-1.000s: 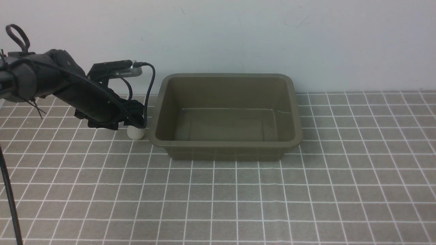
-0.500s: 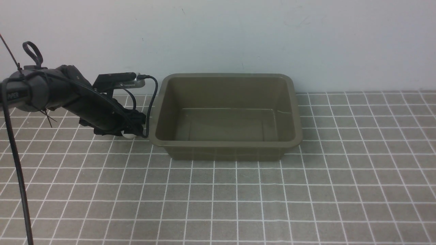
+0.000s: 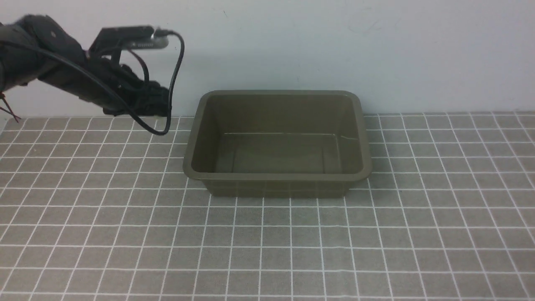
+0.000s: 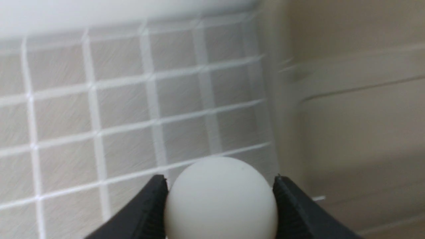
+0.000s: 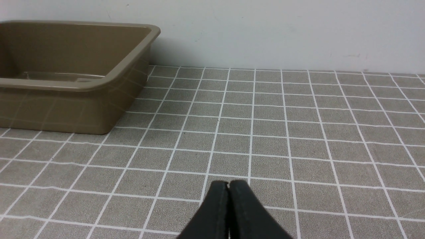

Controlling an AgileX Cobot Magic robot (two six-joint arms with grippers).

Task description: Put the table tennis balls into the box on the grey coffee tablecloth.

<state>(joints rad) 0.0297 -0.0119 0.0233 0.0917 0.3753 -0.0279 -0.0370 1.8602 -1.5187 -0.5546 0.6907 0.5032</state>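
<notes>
- The left gripper (image 4: 220, 199) has its fingers closed on the white ball (image 4: 220, 202), one finger at each side.
- The ball is above the cloth (image 3: 125, 209), left of the box (image 3: 277, 177).
- The coming move, I judge, goes rightward, over the near-left rim; the left arm is nearer.

- White table tennis ball (image 4: 220, 199): matte, round, pinched between the left gripper's (image 4: 220, 205) fingers, above the cloth.
- Olive-brown box (image 3: 277, 184): rectangular, upright, rounded corners, empty.
- Grey-brown tablecloth (image 3: 276, 242): white-gridded, spread flat beneath the box.
</notes>
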